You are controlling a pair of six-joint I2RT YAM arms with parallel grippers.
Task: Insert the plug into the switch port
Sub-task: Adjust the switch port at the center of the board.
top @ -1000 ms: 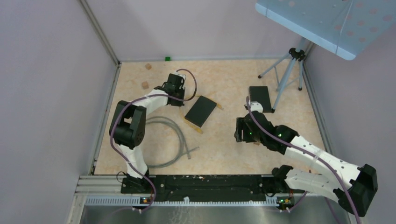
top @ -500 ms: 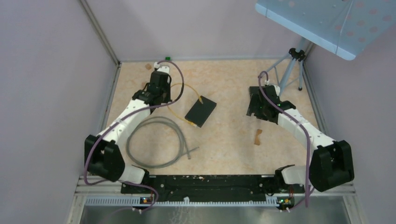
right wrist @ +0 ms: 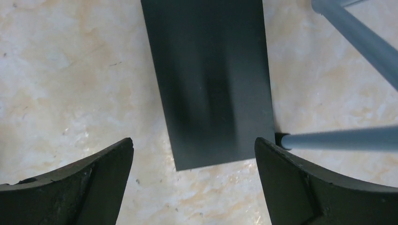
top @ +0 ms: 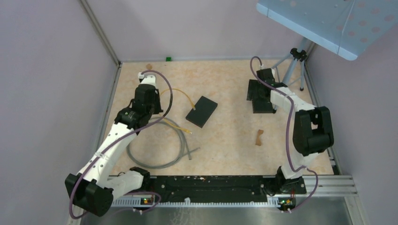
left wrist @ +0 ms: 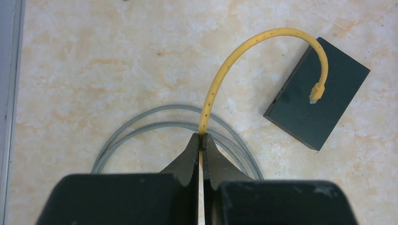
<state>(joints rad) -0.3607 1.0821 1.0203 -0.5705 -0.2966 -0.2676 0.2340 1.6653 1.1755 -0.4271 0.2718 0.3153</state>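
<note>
My left gripper [top: 155,107] [left wrist: 202,140] is shut on a yellow cable [left wrist: 244,47] partway along its length. From the fingertips the cable arches over to its clear plug [left wrist: 316,92], which hangs over the top face of the black switch [left wrist: 324,112] [top: 202,111]. I cannot tell whether the plug touches the switch. The cable's other end [top: 186,131] hangs in the air. My right gripper [top: 259,95] [right wrist: 193,143] stands wide open, a finger on either side of the near end of a second black box [right wrist: 211,79], with nothing between the fingers.
A grey cable coil [top: 157,145] [left wrist: 155,117] lies under and near the left gripper. A tripod [top: 291,65] stands at the far right, one leg [right wrist: 338,138] touching the second box's corner. A small brown piece [top: 258,137] lies mid-right. Walls close in on the sides.
The left arm pulled the yellow cable up and to the left. The right gripper swung to the far right over the second black box and opened wide.
</note>
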